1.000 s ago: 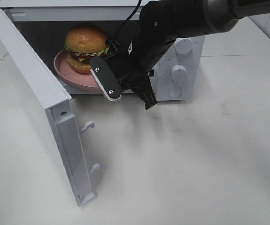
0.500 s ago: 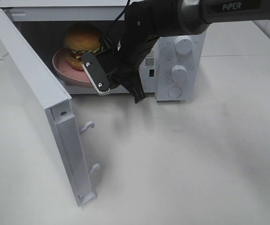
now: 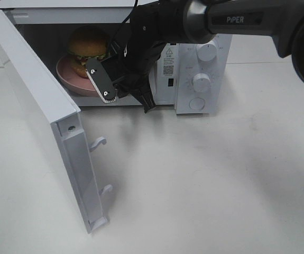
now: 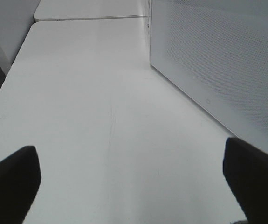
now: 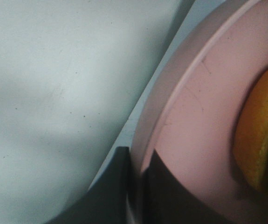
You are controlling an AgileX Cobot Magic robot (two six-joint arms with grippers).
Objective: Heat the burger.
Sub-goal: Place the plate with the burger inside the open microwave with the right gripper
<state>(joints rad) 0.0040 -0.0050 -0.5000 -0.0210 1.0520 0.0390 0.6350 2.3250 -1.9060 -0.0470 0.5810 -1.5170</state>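
The burger [image 3: 87, 45], with its golden-brown bun and green lettuce frill, sits on a round pink plate [image 3: 68, 79] inside the open white microwave [image 3: 215, 100]. My right gripper [image 3: 104, 84] reaches into the oven's mouth from the right and is shut on the plate's near rim. In the right wrist view the pink plate [image 5: 194, 116] fills the right side of the frame, its rim pinched in my right gripper [image 5: 136, 186], and the bun's edge [image 5: 259, 135] shows at the side. My left gripper [image 4: 134, 186] is open over bare table, holding nothing. It is out of the exterior high view.
The microwave door [image 3: 35, 95] stands swung out to the left, with two latch hooks [image 3: 99, 143] on its edge. The control knobs [image 3: 200, 82] are on the oven's right front. A white dotted panel [image 4: 217, 70] stands close beside my left gripper.
My right arm has moved left and deeper into the oven, carrying the plate and burger further inside. The left gripper has stayed open.
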